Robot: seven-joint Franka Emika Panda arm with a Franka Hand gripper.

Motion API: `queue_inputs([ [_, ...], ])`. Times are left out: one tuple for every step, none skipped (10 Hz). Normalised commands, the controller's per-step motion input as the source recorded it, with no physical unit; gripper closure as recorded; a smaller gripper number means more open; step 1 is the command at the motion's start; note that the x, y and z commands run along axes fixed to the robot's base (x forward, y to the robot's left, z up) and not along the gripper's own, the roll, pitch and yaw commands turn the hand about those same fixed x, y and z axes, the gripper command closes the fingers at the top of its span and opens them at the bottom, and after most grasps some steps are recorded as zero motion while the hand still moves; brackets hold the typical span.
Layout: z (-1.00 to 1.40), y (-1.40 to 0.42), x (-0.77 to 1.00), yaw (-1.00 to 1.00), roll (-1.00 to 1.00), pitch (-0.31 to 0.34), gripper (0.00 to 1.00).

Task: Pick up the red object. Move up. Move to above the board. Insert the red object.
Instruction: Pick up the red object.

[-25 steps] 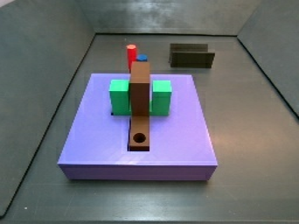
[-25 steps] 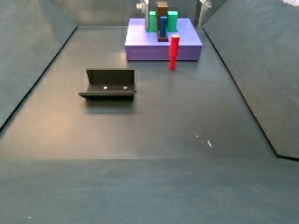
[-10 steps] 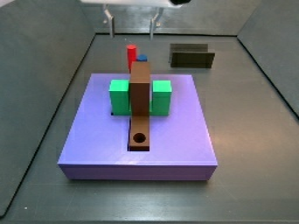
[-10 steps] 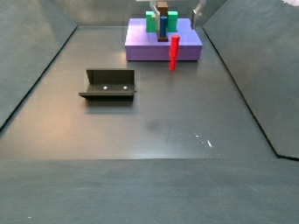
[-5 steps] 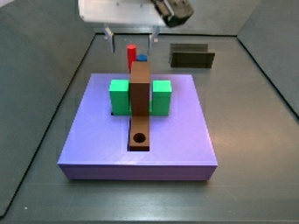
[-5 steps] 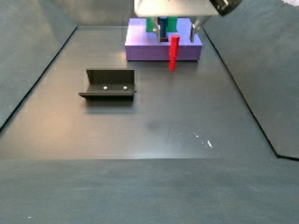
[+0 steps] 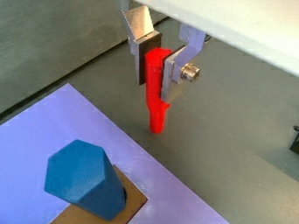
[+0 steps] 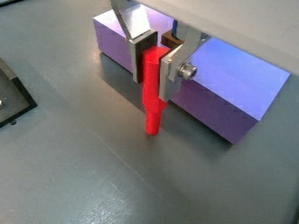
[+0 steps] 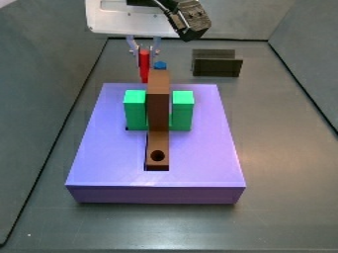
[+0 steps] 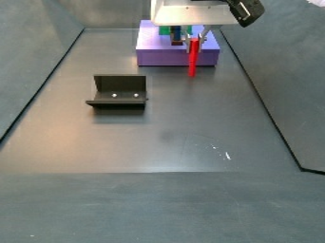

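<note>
Hand: the hand [image 8: 158, 54] is down at the far edge of the purple slab [image 9: 156, 148], its two silver fingers [image 7: 139, 28] set on either side of the top of the red object [image 8: 152, 92]; in both wrist views the pads look pressed against it, so it seems clenched on the peg.
Red object: it stands upright, and in a wrist view its lower end [image 7: 156, 122] meets the grey tabletop [image 10: 165, 142], just beside the slab's wall.
Board: the brown board [image 9: 158, 119] lies along the top of the slab, its round hole [image 9: 158, 156] at the end away from the hand.
Green block: the green block [image 9: 158, 110] sits across the board's middle.
Blue piece: a small blue piece [image 7: 84, 178] stands on the board's end close to the hand.
Fixture: the dark fixture [image 10: 118, 92] stands on the tabletop, well apart from the slab.
</note>
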Motion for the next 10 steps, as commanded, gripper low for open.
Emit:
queue_inputs([
  [0.00,0.00,0.00,0.00,0.00,0.000,1.00],
  [0.00,0.00,0.00,0.00,0.00,0.000,1.00],
  [0.00,0.00,0.00,0.00,0.00,0.000,1.00],
  [0.00,0.00,0.00,0.00,0.00,0.000,1.00],
  [0.00,0.00,0.00,0.00,0.00,0.000,1.00],
  [0.00,0.00,0.00,0.00,0.00,0.000,1.00],
  [0.00,0.00,0.00,0.00,0.00,0.000,1.00],
  [0.00,0.00,0.00,0.00,0.00,0.000,1.00],
  [0.00,0.00,0.00,0.00,0.00,0.000,1.00],
  [0.00,0.00,0.00,0.00,0.00,0.000,1.00],
])
